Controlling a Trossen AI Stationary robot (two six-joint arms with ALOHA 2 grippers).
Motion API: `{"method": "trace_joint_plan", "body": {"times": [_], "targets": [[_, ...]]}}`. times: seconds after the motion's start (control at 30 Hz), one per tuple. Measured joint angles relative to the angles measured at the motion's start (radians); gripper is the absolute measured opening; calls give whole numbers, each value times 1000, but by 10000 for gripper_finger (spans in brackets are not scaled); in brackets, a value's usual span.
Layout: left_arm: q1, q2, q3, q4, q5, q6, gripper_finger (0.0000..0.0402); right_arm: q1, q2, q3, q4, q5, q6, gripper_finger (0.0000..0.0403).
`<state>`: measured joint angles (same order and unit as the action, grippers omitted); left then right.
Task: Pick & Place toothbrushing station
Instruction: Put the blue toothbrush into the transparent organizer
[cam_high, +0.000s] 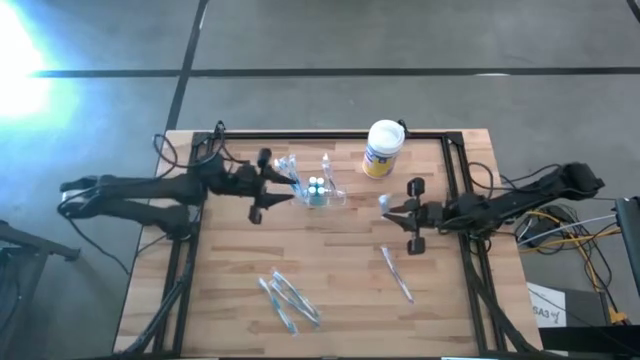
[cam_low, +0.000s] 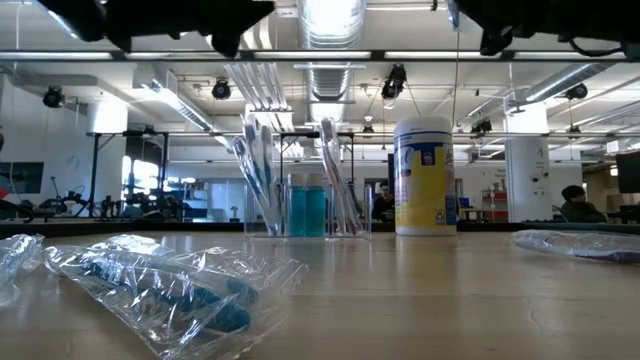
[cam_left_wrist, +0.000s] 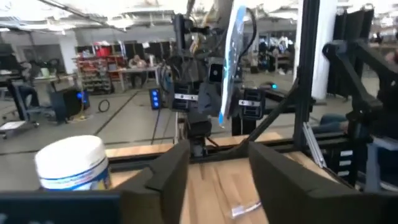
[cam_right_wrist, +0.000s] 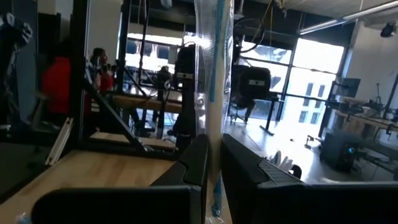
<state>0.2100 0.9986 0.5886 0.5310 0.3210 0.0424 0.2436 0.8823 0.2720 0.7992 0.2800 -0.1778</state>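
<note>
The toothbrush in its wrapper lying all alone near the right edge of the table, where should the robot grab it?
Grab the wrapped toothbrush around its middle, coming straight down from above. It lies flat and slanted on the table, long and thin, so the fingers should close across its narrow width. There is bare wood on both sides for them to land.

A grey concrete floor (cam_high: 330, 40) crossed by dark seams surrounds the wooden table (cam_high: 330, 270), with bright glare at the far left. Beyond, an open workshop shows ceiling strip lights (cam_low: 330, 20), exposed ducts, white columns (cam_low: 525, 175) and large bright windows (cam_right_wrist: 317, 68).
</note>
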Motion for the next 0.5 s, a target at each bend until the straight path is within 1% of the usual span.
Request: {"method": "trace_joint_plan", "body": {"times": [0.1,0.2,0.37,0.5], "targets": [[-19,80,71,-15,-1,7,207,0,72,41,-2,4,-6,27],[-35,138,147,0,0,17,224,0,142,82,-1,1,-7,27],[-62,223,239,-12,0,58,227,0,237,147,-1,-32,-32,27],[-90,281,291,-5,3,77,227,-3,272,183,2,-33,-46,27]]}}
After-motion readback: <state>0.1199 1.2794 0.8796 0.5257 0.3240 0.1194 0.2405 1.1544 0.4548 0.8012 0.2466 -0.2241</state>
